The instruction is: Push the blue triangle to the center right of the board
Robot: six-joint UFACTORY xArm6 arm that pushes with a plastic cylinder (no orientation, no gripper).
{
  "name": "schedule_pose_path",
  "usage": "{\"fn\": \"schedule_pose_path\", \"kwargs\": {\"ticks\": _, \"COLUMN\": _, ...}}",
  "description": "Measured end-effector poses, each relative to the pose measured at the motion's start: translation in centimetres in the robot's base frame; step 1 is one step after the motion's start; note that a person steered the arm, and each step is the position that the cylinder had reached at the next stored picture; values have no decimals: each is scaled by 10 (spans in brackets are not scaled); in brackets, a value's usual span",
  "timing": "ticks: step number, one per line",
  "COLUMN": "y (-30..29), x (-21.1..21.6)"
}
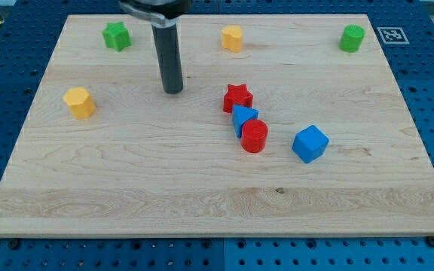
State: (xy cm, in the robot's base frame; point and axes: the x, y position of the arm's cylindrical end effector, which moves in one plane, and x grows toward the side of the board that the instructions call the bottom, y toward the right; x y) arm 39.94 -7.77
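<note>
The blue triangle (242,117) lies near the board's middle, wedged between the red star (237,97) just above it and the red cylinder (255,136) just below and to its right; all three touch or nearly touch. My tip (172,90) rests on the board well to the left of this cluster and slightly higher in the view, apart from every block. The dark rod rises from it to the view's top.
A blue cube (310,144) sits right of the red cylinder. A green star (116,35), a yellow block (232,38) and a green cylinder (352,38) line the top edge. Another yellow block (79,102) is at the left. The wooden board (202,196) lies on a blue pegboard.
</note>
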Motion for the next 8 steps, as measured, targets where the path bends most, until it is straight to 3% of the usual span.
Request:
{"fn": "schedule_pose_path", "kwargs": {"ticks": 2, "y": 18, "x": 66}}
{"fn": "schedule_pose_path", "kwargs": {"ticks": 4, "y": 132, "x": 48}}
{"fn": "schedule_pose_path", "kwargs": {"ticks": 6, "y": 118, "x": 49}}
{"fn": "schedule_pose_path", "kwargs": {"ticks": 8, "y": 119, "x": 88}}
